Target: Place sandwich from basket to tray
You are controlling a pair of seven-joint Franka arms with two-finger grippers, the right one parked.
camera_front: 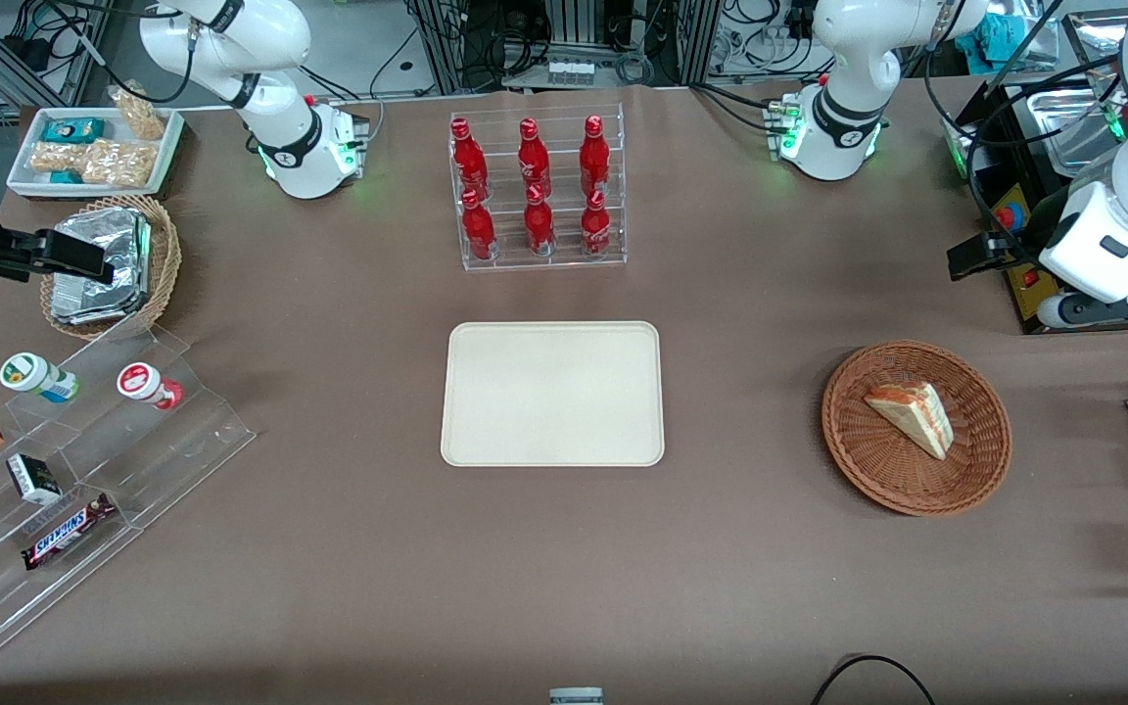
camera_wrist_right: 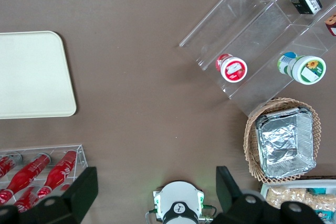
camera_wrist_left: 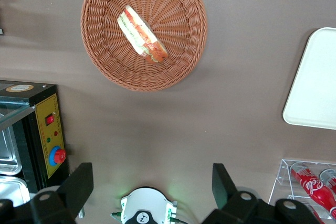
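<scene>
— Sandwich (camera_front: 912, 418): what does it look like, and where is it?
— A small triangular wedge of white bread with a tan crust, with red-orange and green filling showing in stripes along its cut side. It lies on its side in the shallow reddish-brown wicker basket (camera_front: 858, 460), roughly in the middle, toward the working arm's end of the table.
— And the tray (camera_front: 552, 394)?
— Cream-beige, flat, with rounded corners and a low rim. It sits mid-table, well apart from the basket, nearer the front camera than the clear rack of red bottles (camera_front: 537, 191).
— Where is the gripper (camera_wrist_left: 152, 187)?
— Raised well above the table, away from the basket. Its two dark fingers (camera_wrist_left: 77, 186) are spread wide and hold nothing; the sandwich lies untouched in the basket.
</scene>
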